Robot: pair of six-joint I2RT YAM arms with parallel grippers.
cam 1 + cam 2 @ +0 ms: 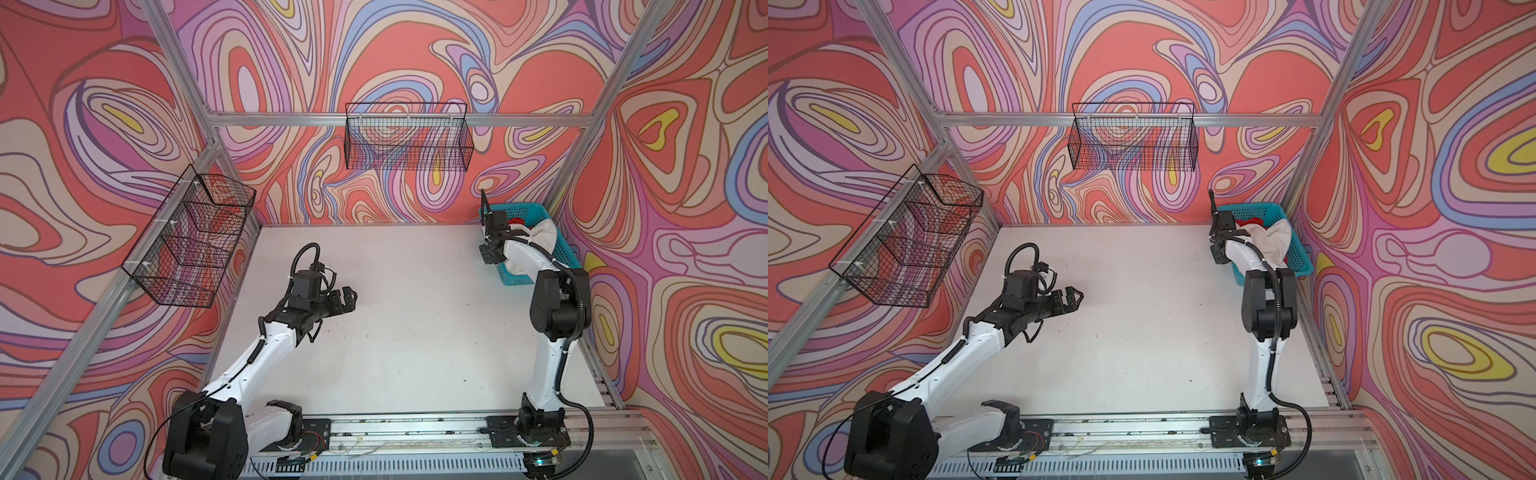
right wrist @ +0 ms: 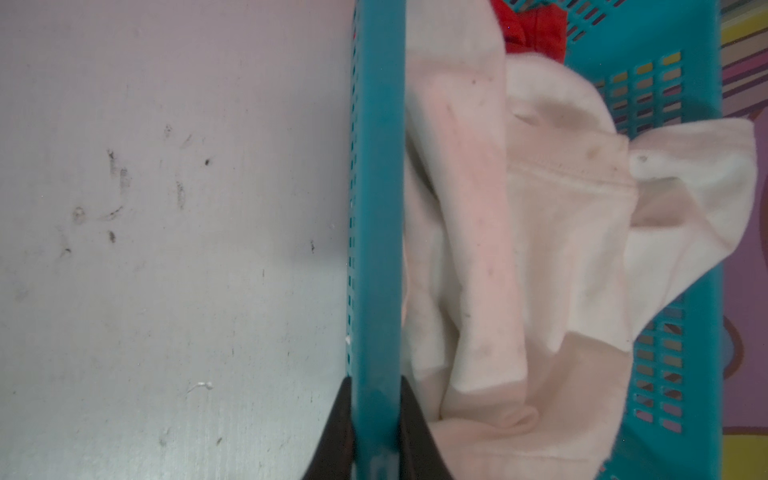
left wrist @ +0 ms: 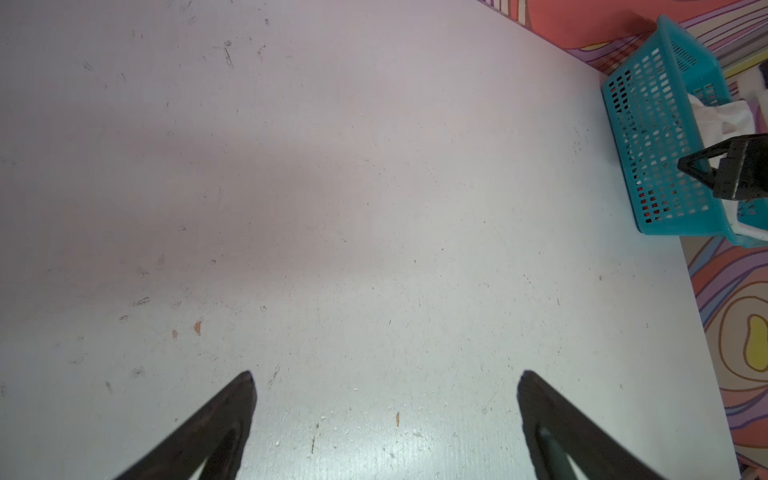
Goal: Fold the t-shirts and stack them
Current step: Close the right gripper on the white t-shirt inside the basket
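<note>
Tabletop [image 1: 407, 332], white, scuffed and speckled, bare across its middle in both top views, enclosed by swirl-patterned walls in red, lilac and yellow on an aluminium frame. Wire basket [image 1: 409, 137], black, long, hung on the back rail; second wire basket [image 1: 189, 241], black, divided into compartments, hung on the left rail. Teal basket [image 1: 563, 245], plastic lattice, standing at the table's far right corner against the wall. White t-shirt [image 2: 540, 232], crumpled inside the teal basket, faint dark specks on the cloth, one fold draped over the basket's far rim; also seen in a top view [image 1: 1277, 241]. Red t-shirt [image 2: 536, 29], bunched in the basket's far end, mostly covered by the white one, only a small patch showing. Left gripper [image 3: 384, 378], above bare tabletop left of centre, fingers spread wide apart, holding nothing; seen in a top view [image 1: 349, 299]. Right gripper [image 2: 376, 386], at the basket's near long side, fingers closed narrowly on the teal rim, one finger outside the wall and one inside beside the white cloth; neither shirt gripped.
</note>
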